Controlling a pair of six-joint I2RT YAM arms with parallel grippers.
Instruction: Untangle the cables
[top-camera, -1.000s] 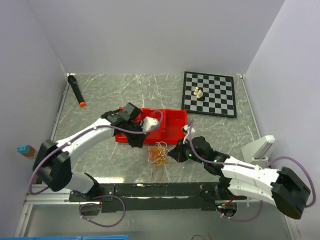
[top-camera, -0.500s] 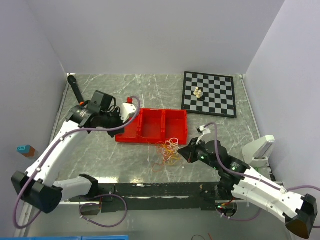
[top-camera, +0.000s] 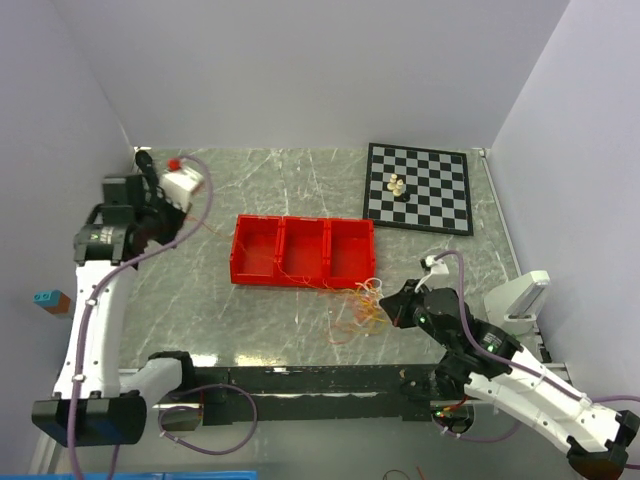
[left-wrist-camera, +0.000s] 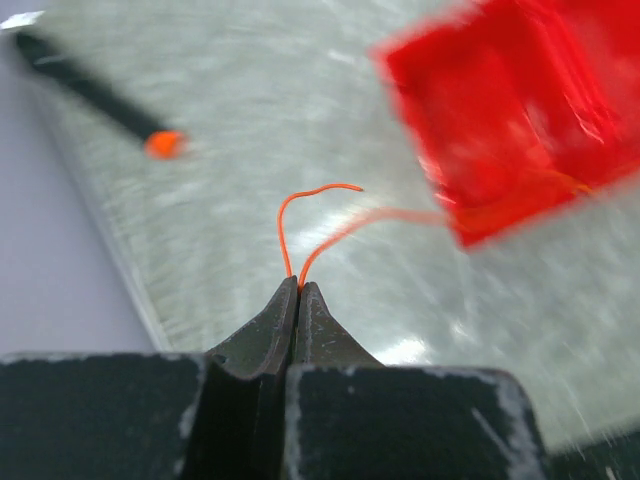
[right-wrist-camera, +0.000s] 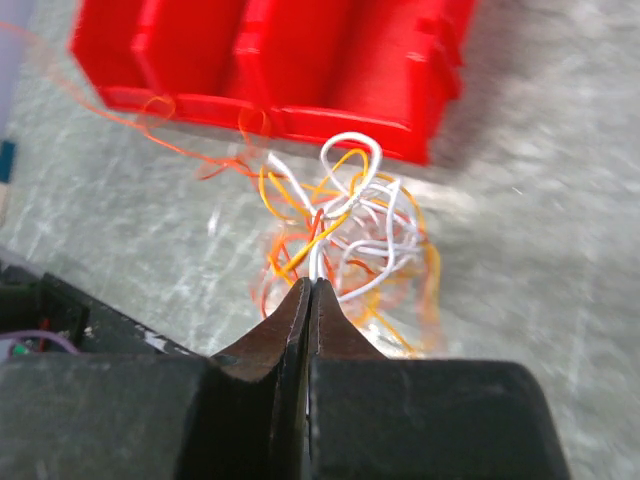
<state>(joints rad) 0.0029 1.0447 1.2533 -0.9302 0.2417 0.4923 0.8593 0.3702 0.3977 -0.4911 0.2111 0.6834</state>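
At the far left of the table (top-camera: 290, 180), I had the left claw (left-wrist-camera: 298, 285) pinched fully closed on one thin orange wire (left-wrist-camera: 322, 232). The wire ran off to the right toward the red tray (top-camera: 300, 219). Just near and right of that tray lay the tangle of cables (top-camera: 358, 308), orange, yellow and white. The right claw (right-wrist-camera: 311, 284) was clamped tight on a white strand (right-wrist-camera: 352, 148) at the clump's right edge. I judged this the pull-apart step. The next move called for a slow draw leftward while the right side anchored the clump, minding snags on the tray.
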